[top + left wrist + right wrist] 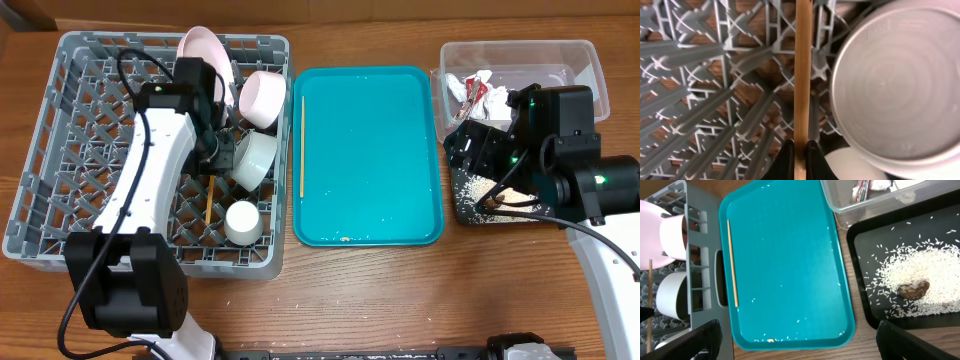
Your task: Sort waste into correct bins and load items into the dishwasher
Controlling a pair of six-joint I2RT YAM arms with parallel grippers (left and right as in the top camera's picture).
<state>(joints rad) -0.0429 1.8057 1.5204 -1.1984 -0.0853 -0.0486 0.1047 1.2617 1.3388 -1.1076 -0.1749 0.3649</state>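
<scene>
Left wrist cam, Op1: chopstick (802, 85) pinched between the left gripper (800, 159) fingers, which are closed tight on it. It sits low over the dish rack (700, 100) lattice, just left of a white bowl (900, 85).

Op2: So the step is loading chopsticks. Release looks due. Lay it flat across the ribs or it may drop through the grid.

Op1: second chopstick (302, 145) lies along the left edge of the teal tray (370, 200), just beside the rack. right gripper (800, 342) is spread wide and empty, near the black tray (860, 270).

Op2: That one looks next. It's thin and flat on the tray, so it needs a precise pinch.

Teal serving tray (366, 160) — flat on wooden table (400, 300), ctr.
</scene>
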